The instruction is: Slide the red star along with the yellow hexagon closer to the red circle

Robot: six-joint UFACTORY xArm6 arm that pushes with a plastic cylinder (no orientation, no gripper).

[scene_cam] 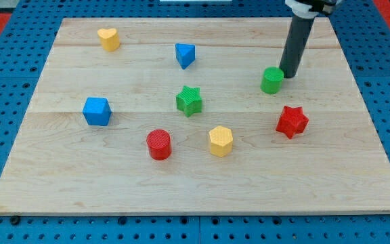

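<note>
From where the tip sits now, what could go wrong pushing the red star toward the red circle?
1. My tip sits beside the green cylinder; moving off carelessly may drag it along.
2. The red star could glance off the yellow hexagon rather than carry it.
3. The hexagon lies close to the red circle; overshoot may knock it.

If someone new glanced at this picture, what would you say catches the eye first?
Probably the dark rod coming down from the view's top right, my tip right beside the green block. Next, the red star at the right, with the yellow hexagon and red circle to its left, lower on the wooden board.
</note>
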